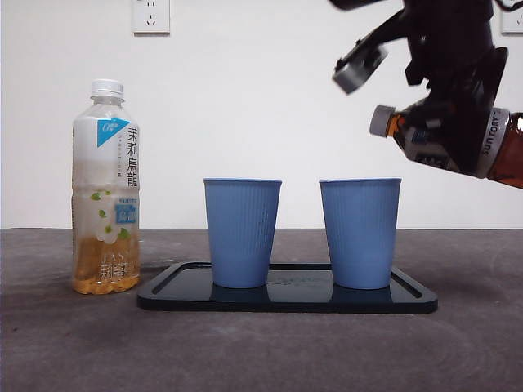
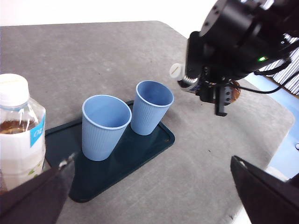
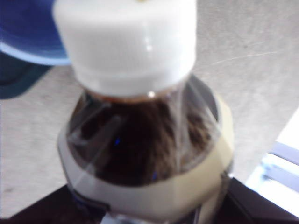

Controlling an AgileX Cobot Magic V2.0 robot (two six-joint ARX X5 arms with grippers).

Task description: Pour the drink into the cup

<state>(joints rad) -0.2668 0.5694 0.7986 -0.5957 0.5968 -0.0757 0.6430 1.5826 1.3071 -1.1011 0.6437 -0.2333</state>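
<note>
Right gripper (image 1: 454,122): enters the front view from the upper right corner, large and dark, raised above the table and clamped around the body of a dark-tea bottle (image 1: 498,147). The bottle is tipped close to horizontal, its white cap (image 1: 381,119) still on and pointing toward the cups, neck slightly higher than the base; a white label band with lettering wraps the body. In the right wrist view the cap (image 3: 126,42) fills the upper frame, with dark brown liquid behind the clear shoulder (image 3: 145,140) and the rim of a blue cup (image 3: 23,42) at one corner. From the left wrist view the same bottle's cap (image 2: 176,70) shows up and to one side of the far cup, not over its mouth. Left gripper (image 2: 149,186): jaws spread wide, holding nothing, hovering at a height over the near table edge, with the jasmine-tea bottle just beside one jaw. Two blue ribbed cups, upright, side by side and apart, on a dark tray (image 1: 409,302): the cup (image 1: 242,233) nearer the jasmine-tea bottle and the cup (image 1: 360,233) nearer the held bottle. The interiors seen in the left wrist view appear to hold no liquid. Jasmine-tea bottle (image 1: 105,188): upright on the table just beside the tray's end, white cap on, pale amber liquid in about the lower part, printed label with green leaves. Grey table (image 1: 261,351); white wall with a socket (image 1: 151,15).
</note>
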